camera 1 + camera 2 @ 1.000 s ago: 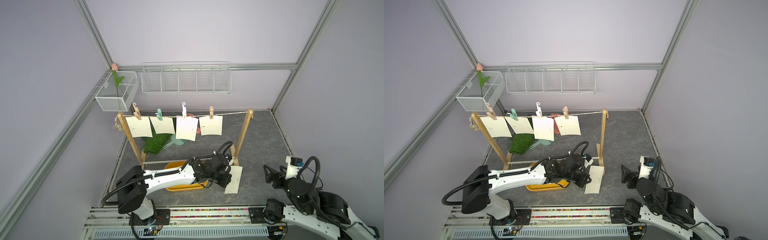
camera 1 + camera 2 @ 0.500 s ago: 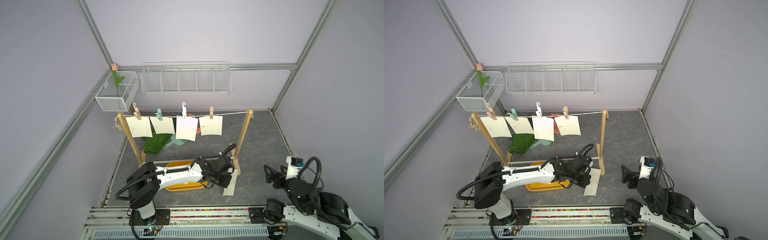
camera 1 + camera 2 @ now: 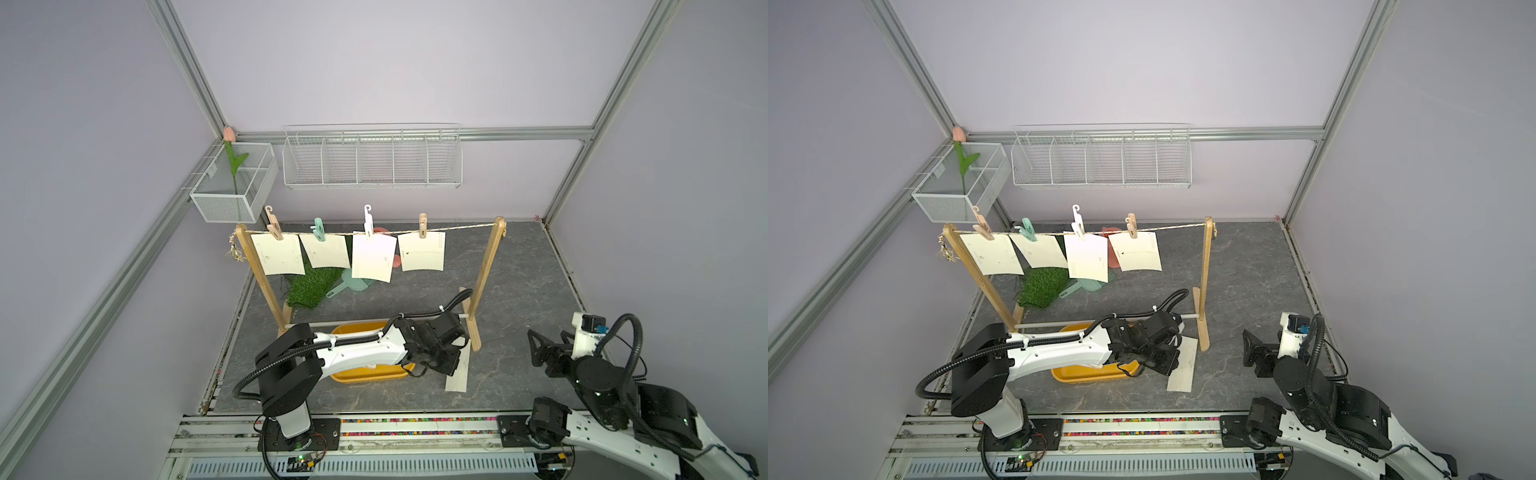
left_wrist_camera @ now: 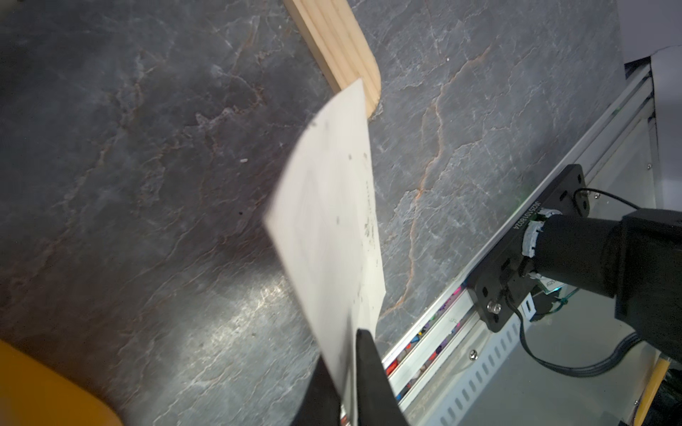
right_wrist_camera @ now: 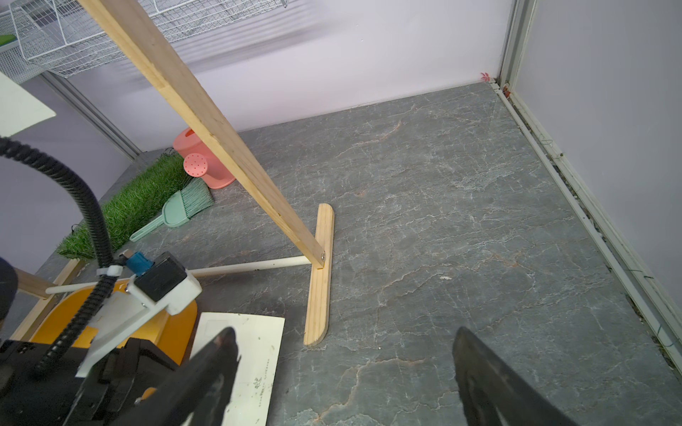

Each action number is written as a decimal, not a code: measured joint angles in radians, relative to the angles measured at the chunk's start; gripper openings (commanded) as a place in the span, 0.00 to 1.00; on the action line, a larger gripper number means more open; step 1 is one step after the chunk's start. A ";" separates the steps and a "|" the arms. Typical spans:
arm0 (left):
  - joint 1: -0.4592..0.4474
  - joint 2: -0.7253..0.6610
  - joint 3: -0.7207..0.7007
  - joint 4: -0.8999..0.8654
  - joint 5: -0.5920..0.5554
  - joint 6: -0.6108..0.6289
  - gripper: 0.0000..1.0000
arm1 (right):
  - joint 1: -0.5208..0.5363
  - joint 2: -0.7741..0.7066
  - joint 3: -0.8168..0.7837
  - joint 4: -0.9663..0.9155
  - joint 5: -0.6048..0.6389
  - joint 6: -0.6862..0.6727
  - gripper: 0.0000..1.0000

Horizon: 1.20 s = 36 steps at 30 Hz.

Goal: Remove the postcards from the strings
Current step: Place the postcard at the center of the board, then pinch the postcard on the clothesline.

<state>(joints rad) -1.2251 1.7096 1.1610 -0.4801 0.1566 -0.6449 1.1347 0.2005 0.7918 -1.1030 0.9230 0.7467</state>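
Note:
Several cream postcards (image 3: 372,259) hang by clothespins from the string (image 3: 457,228) between the rack's two wooden posts. One more postcard (image 3: 459,374) (image 3: 1183,368) is down at the floor beside the rack's right foot. My left gripper (image 3: 451,362) (image 4: 345,354) sits low at its left edge. In the left wrist view that postcard (image 4: 328,221) stands between the two narrowly set jaws. The right wrist view shows it (image 5: 254,354) lying nearly flat. My right gripper (image 3: 540,349) (image 5: 343,335) waits at the right, open and holding nothing.
A yellow tray (image 3: 365,376) lies under my left arm, in front of the rack's white rod (image 5: 251,265). Behind the rack are a grass mat (image 3: 309,286), a green brush (image 3: 349,284) and a pink watering can (image 5: 206,162). Wire baskets (image 3: 372,158) hang on the back wall.
My left arm has dropped lower, bringing the postcard down to the floor by the rack's right foot. The right arm has stayed put.

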 measured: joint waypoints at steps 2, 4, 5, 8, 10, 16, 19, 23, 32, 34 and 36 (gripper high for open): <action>0.000 0.000 -0.001 -0.001 -0.005 -0.001 0.18 | 0.000 0.000 0.000 0.000 0.000 0.000 0.92; 0.000 0.000 -0.003 -0.001 -0.010 -0.002 0.18 | 0.000 0.000 0.000 0.000 0.000 0.000 0.92; 0.000 0.000 -0.004 -0.001 -0.012 -0.003 0.18 | 0.000 0.000 0.000 0.000 0.000 0.000 0.92; 0.000 -0.002 -0.008 -0.002 -0.024 -0.003 0.19 | 0.000 0.000 0.000 0.000 0.000 -0.001 0.92; 0.000 -0.015 -0.016 -0.005 -0.035 -0.002 0.20 | 0.000 0.000 0.000 0.000 0.000 -0.003 0.92; 0.000 -0.145 -0.064 -0.019 -0.064 0.058 0.32 | 0.000 0.000 -0.010 0.052 -0.053 -0.079 0.92; -0.001 -0.278 -0.104 -0.023 -0.063 0.143 0.41 | 0.000 0.002 -0.021 0.142 -0.174 -0.185 0.91; -0.007 -0.474 -0.147 -0.026 -0.068 0.293 0.49 | 0.000 0.050 -0.012 0.293 -0.405 -0.338 0.90; -0.008 -0.893 -0.249 0.020 -0.120 0.539 0.64 | 0.000 0.585 0.452 0.420 -0.888 -0.650 0.89; -0.008 -0.949 -0.249 0.023 -0.148 0.577 0.65 | 0.000 0.707 0.605 0.424 -0.912 -0.703 0.90; -0.008 -0.992 -0.248 0.019 -0.183 0.606 0.66 | 0.000 0.788 0.711 0.425 -0.908 -0.746 0.93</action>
<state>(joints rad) -1.2335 0.7174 0.9127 -0.4610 -0.0261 -0.0391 1.1351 0.9886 1.5024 -0.6781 0.0147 0.0010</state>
